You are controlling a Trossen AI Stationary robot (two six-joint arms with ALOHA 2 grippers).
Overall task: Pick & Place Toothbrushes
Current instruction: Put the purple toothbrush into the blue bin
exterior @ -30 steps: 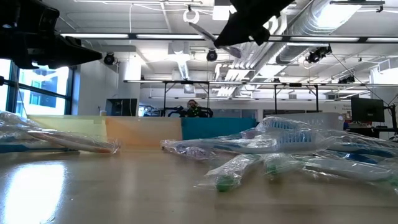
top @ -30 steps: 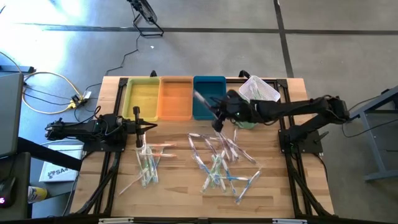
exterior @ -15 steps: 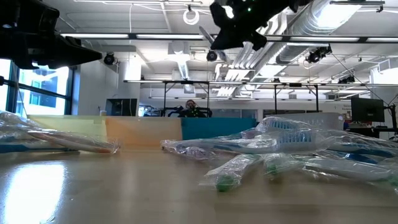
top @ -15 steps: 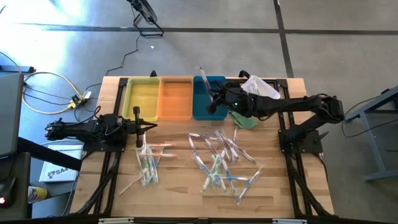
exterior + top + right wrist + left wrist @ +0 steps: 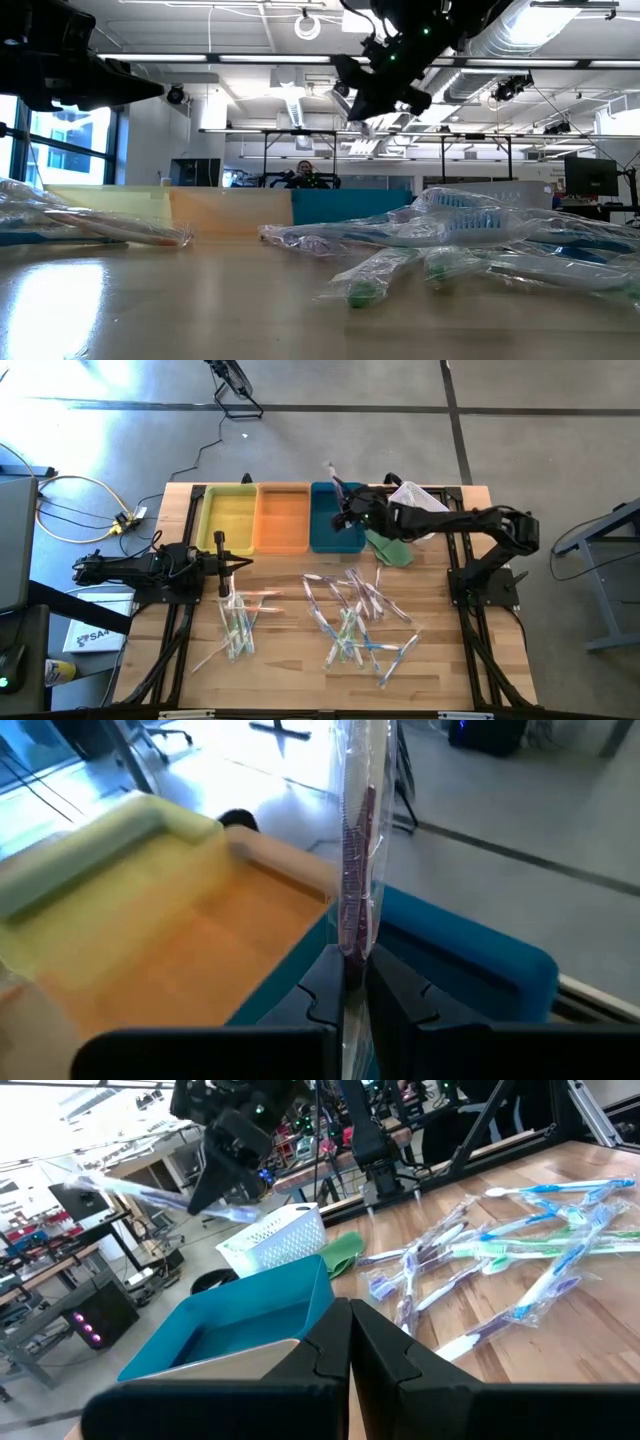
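Observation:
My right gripper (image 5: 343, 512) hangs over the blue tray (image 5: 330, 532), shut on one wrapped toothbrush (image 5: 356, 870) with a purple handle. The brush sticks out past the fingertips toward the table's far edge (image 5: 333, 478). Other toothbrushes lie flat on the wood in two heaps, a small one (image 5: 237, 622) near my left gripper and a larger one (image 5: 355, 622) mid-table. My left gripper (image 5: 350, 1342) is shut with nothing in it, level, at the left side near the yellow tray (image 5: 228, 518). My right gripper pinches the toothbrush, in its clear wrapper, between its two fingers near the brush's lower end (image 5: 353, 952). The fingers cross the brush at an angle, slanting down from the table's right. The brush is lifted clear and points out beyond the fingertips over the blue tray.
An orange tray (image 5: 283, 518) sits between the yellow and blue ones along the far edge. A white mesh basket (image 5: 415, 503) and a green cloth (image 5: 392, 550) lie right of the blue tray, under my right arm. Bare wood shows along the near edge.
My right gripper has carried the toothbrush from above the far side of the larger heap toward the table's far edge, over the blue tray, sinking a little and rolling. The brush, which lay slanted to the left, now points toward the far edge.

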